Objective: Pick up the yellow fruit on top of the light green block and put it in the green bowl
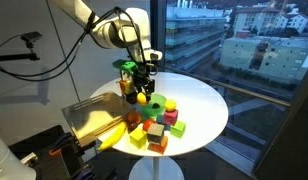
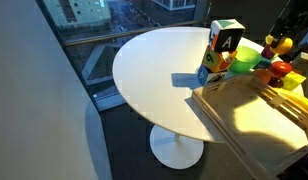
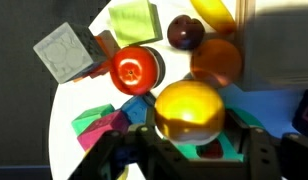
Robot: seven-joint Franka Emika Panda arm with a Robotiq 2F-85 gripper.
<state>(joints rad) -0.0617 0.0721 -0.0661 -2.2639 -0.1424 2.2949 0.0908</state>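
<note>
My gripper [image 3: 190, 150] is shut on the round yellow fruit [image 3: 189, 108], which fills the space between the two fingers in the wrist view. In an exterior view the fruit [image 1: 142, 98] hangs under the gripper [image 1: 142, 88] above the back of the toy cluster. The pale light green block [image 3: 132, 20] lies apart from the fruit, with nothing on it; it also shows at the front of the cluster [image 1: 137, 140]. The green bowl [image 1: 125, 66] stands just behind the gripper and shows in the other view too [image 2: 247, 55].
Around the fruit lie a red fruit [image 3: 134, 68], a dark red fruit [image 3: 184, 32], an orange fruit [image 3: 216, 60], a banana [image 3: 212, 10], a grey cube [image 3: 62, 50] and pink and teal blocks. A wooden tray [image 1: 94, 120] sits on the round white table [image 1: 199, 100].
</note>
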